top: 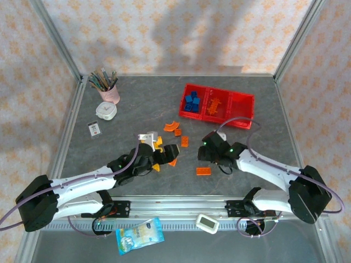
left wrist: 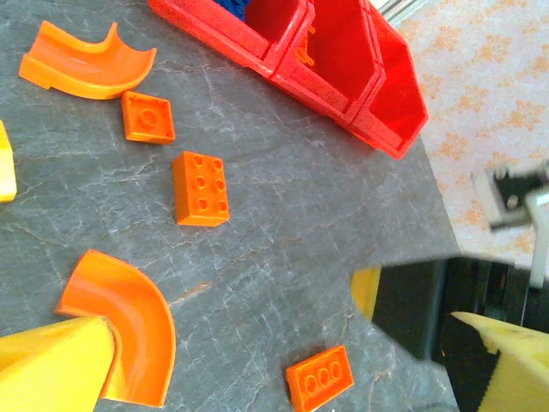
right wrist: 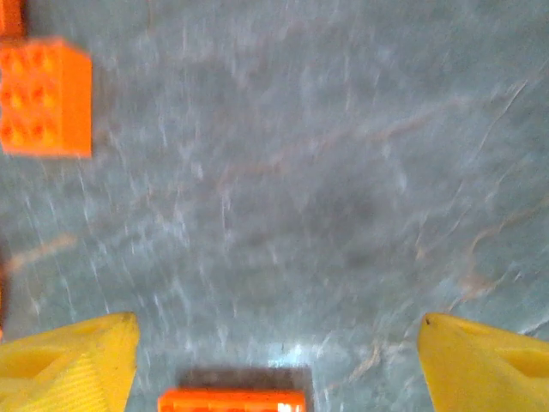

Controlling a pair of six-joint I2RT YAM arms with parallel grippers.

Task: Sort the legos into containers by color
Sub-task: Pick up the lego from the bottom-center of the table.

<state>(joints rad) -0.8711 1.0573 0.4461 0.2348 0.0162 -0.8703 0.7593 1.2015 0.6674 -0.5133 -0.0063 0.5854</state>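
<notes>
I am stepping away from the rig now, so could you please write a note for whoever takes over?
Left gripper: open, empty, over loose orange legos, one finger beside a curved arch.
Right gripper: open, empty, an orange piece low between its fingers.
Done: blue bricks in the red tray, left compartment; orange pieces in the middle one; the right one looks empty.
Left to do: move the loose orange legos into the tray.

Bare table point(top: 194, 127) lies between scattered orange bricks point(top: 185, 141) and the red tray point(top: 241, 107), seemingly unobstructed
</notes>
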